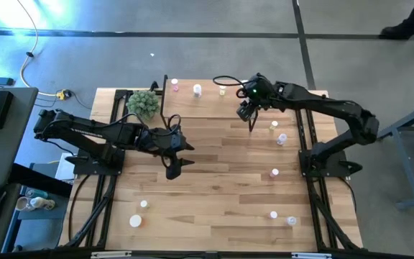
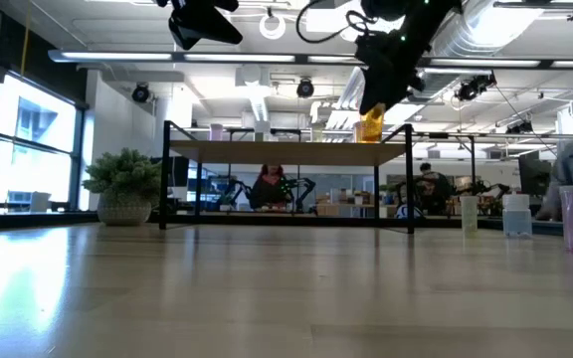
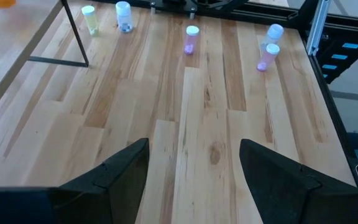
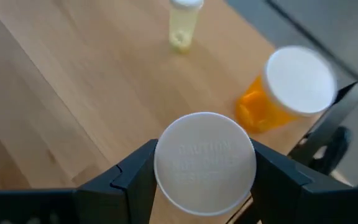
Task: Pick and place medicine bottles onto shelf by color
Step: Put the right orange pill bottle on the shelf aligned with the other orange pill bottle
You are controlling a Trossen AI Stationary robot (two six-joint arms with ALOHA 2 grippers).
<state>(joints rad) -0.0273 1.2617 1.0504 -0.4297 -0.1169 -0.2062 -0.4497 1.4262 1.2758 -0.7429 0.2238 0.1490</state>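
Clamped in the right tool [image 4: 204,180], a white-capped bottle [image 4: 205,163] hangs over the shelf [image 1: 207,97] beside an orange bottle [image 4: 284,90], awaiting lowering and release; left tool [image 3: 194,171] gapes mid-surface.

Seven small white-capped plastic medicine bottles [image 1: 274,173] standing off the low wooden black-legged shelf [image 1: 200,101]; four on it; one held above it.
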